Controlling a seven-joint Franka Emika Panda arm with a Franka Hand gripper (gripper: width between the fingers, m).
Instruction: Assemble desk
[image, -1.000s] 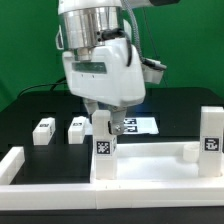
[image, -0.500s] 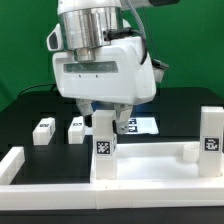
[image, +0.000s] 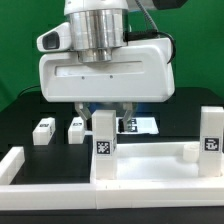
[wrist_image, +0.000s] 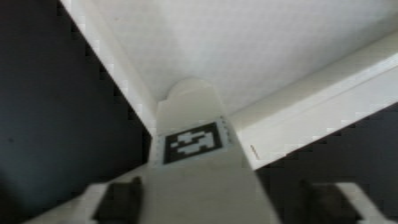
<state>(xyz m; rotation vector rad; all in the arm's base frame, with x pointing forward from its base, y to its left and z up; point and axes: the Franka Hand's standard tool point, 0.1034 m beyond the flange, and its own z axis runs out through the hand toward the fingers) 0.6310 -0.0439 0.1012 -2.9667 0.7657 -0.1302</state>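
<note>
The white desk tabletop (image: 150, 163) lies at the front of the black table. One tagged leg (image: 102, 138) stands upright on its corner on the exterior view's left, another leg (image: 210, 135) on its right corner. Two loose leg blocks (image: 42, 131) (image: 76, 129) lie behind on the left. My gripper (image: 104, 116) hangs straight over the left upright leg, its fingers (image: 126, 118) straddling the leg's top with a small gap each side. In the wrist view the leg (wrist_image: 196, 140) runs up between my dark fingertips (wrist_image: 118, 203), my gripper (wrist_image: 231, 205) open around it, above the tabletop (wrist_image: 267, 40).
A white border rail (image: 40, 180) runs along the table's front and turns up at the exterior view's left end. The marker board (image: 142, 125) lies behind the tabletop, partly hidden by my hand. A green backdrop closes the rear.
My hand has turned about its vertical axis over the upright leg, its wide face now square to the camera. The leg's tag faces the same way as before.
</note>
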